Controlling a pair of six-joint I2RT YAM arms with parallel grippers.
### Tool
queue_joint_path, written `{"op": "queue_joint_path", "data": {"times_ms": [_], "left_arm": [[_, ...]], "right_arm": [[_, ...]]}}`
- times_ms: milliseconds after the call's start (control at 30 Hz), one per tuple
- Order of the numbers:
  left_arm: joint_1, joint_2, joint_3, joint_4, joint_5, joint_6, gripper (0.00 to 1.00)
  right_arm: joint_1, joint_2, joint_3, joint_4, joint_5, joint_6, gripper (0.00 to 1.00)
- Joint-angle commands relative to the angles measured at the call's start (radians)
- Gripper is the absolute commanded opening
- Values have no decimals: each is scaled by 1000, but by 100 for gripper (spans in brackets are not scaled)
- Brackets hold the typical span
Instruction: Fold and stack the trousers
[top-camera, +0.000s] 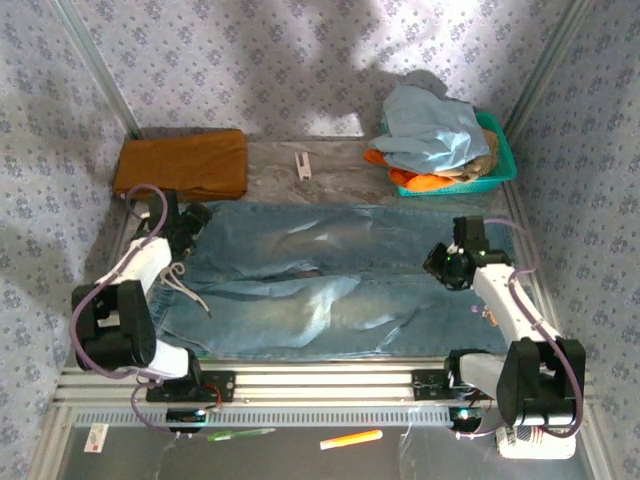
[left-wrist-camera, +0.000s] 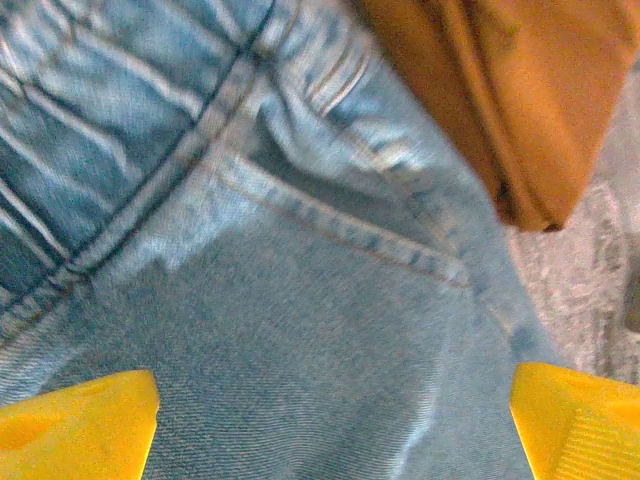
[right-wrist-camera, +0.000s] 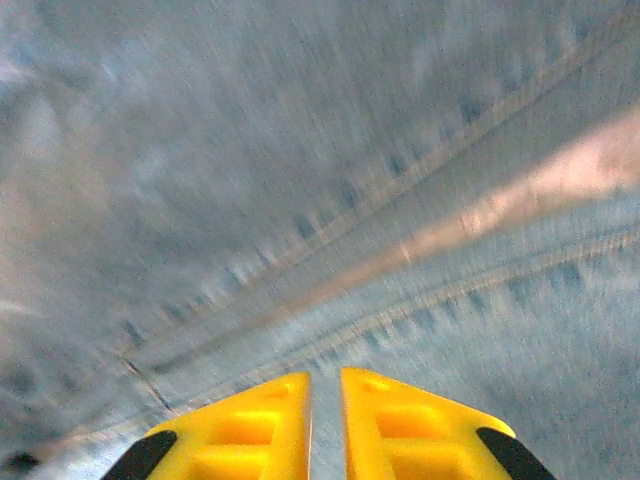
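The trousers (top-camera: 330, 285) lie spread flat across the middle of the counter (top-camera: 330, 172), waist to the left and both legs running out to the right, one beside the other. A white drawstring (top-camera: 185, 285) trails off the waist near the left arm.

The left tool (top-camera: 192, 222) hangs over the far corner of the waist, just beside a folded brown cloth (top-camera: 185, 165). From its wrist, the yellow fingers (left-wrist-camera: 75, 425) stand wide apart with nothing between them, above a pocket seam.

The right tool (top-camera: 447, 268) sits low over the legs toward their right end. Up close its fingers (right-wrist-camera: 400, 430) are drawn narrow, only a sliver of gap between them, with blurred denim and a seam right under the tips. No cloth is nipped there.

At the far right corner a teal basket (top-camera: 505, 165) holds a pale blue garment (top-camera: 430, 130), close beside the trousers. A small white piece (top-camera: 303, 163) lies on the bare counter beyond them.
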Motion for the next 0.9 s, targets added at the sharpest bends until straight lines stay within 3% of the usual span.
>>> {"op": "queue_joint_path", "data": {"times_ms": [0, 233, 633, 733, 867], "left_arm": [[-3, 36, -49, 79, 26, -19, 91], [15, 118, -81, 121, -26, -25, 91], [81, 244, 18, 115, -92, 6, 90], [92, 241, 34, 122, -75, 17, 90], [92, 225, 55, 131, 35, 39, 93]], "right_arm": [[16, -8, -56, -55, -31, -11, 18], [-42, 159, -98, 57, -34, -17, 19], [-120, 404, 50, 135, -25, -18, 17], [-120, 400, 55, 137, -34, -18, 17], [-117, 357, 68, 100, -71, -17, 17]]}}
